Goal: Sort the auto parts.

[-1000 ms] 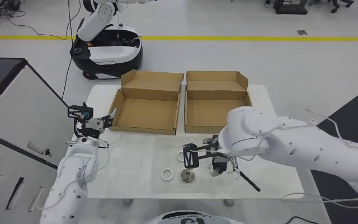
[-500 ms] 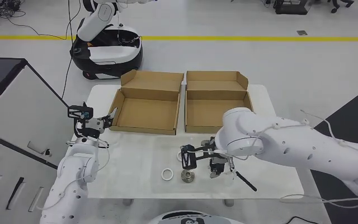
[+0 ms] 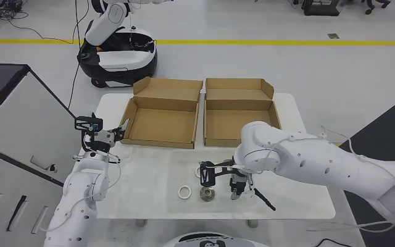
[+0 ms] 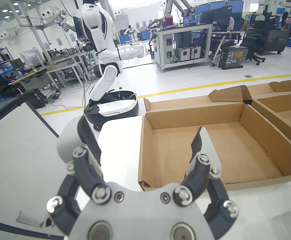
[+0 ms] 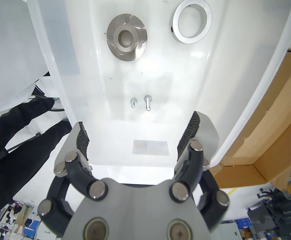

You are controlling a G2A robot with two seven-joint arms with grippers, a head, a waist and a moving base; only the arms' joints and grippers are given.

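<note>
Auto parts lie loose on the white table, toward the edge nearest the robot: a round grey steel flange with a raised hub sits near a silver metal ring collar, the two apart; a short silver bolt and a longer silver hex-head bolt lie side by side, closer to the right gripper; its fingers are spread wide, holding nothing, above the tabletop; the left gripper, fingers likewise parted and empty, hangs by the table's left edge beside an open brown cardboard box; a second open brown cardboard box sits just beside the first.
</note>
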